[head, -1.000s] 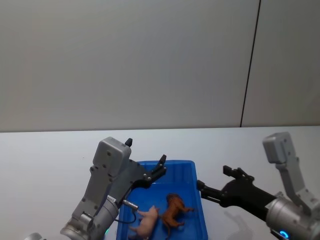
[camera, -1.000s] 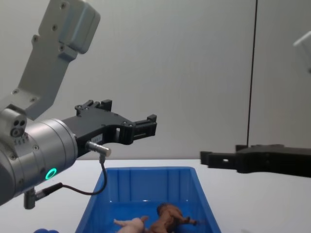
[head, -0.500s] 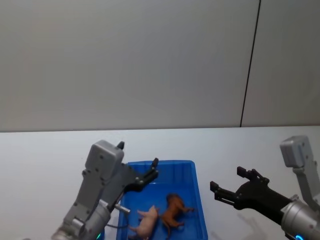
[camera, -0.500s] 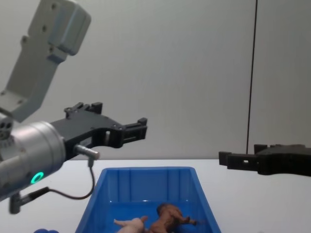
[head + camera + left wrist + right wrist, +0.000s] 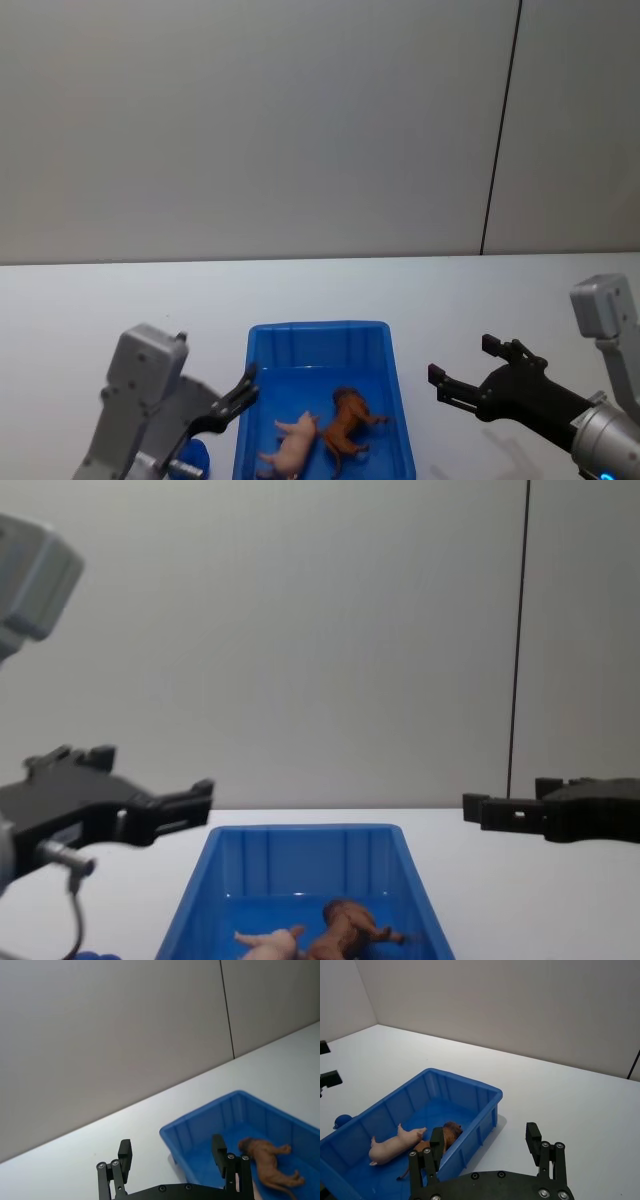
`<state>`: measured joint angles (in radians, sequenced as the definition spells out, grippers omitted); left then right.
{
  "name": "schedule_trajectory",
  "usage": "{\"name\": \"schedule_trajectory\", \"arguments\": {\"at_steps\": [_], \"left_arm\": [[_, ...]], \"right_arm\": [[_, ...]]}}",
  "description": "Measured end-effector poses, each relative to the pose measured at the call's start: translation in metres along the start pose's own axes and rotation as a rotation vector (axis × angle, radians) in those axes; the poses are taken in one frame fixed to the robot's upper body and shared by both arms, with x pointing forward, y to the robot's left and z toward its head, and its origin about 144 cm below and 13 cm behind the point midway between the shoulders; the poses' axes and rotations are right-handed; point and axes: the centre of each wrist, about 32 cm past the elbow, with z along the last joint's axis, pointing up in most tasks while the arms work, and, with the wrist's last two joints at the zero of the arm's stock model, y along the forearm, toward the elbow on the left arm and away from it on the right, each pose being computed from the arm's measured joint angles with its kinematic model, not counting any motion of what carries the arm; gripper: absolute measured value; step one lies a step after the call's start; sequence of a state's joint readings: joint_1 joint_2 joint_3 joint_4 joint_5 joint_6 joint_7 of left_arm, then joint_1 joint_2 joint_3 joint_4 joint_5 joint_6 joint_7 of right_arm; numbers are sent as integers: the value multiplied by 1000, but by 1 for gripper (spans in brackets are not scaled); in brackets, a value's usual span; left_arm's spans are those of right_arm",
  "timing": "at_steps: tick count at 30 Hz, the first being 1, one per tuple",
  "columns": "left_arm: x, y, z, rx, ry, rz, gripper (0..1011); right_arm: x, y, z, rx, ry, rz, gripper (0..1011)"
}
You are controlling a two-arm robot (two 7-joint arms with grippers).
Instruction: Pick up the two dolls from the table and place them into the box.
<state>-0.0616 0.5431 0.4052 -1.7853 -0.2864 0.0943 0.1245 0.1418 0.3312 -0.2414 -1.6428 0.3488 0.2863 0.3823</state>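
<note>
- Where the left arm comes in at the lower left of the head view, the left gripper hangs above the table, just left of the box's left wall; its 2 black fingers stand wide apart and hold nothing.
- Small round blue object: on the table, below the left gripper and just outside the box's left wall, at the near end.
- Box: 1 bright blue bin with sloped walls, long side running away from the robot, resting on the table between the 2 grippers.
- Pig: pale pink doll, inside the box, on the floor of its near half, left of the lion, lying on its side with legs stretched out; its snout meets the lion, though actual contact cannot be told.
- Lion: brown maned doll, inside the box, right of the pig and slightly farther from the robot, lying on its side with legs toward the right wall.
- Right gripper: raised above the table to the right of the box and clear of its right wall, pointing toward the left; its 2 fingers are spread wide and carry nothing.
</note>
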Motion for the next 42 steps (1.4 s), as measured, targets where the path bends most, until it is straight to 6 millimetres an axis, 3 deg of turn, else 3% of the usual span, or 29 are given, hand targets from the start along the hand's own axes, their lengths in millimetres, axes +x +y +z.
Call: {"name": "schedule_trajectory", "arguments": {"at_steps": [9, 19, 29, 42], "left_arm": [[6, 28, -12, 82, 13, 29, 1003], [8, 43, -26, 140, 32, 28, 1003], [10, 44, -38, 174, 49, 15, 1003], [17, 32, -54, 209, 68, -8, 1003]], "right_arm": [[1, -1, 0, 0, -2, -2, 1001], [1, -2, 0, 1, -2, -3, 1001], [1, -2, 0, 1, -2, -3, 1001], [1, -3, 0, 1, -3, -3, 1001]]}}
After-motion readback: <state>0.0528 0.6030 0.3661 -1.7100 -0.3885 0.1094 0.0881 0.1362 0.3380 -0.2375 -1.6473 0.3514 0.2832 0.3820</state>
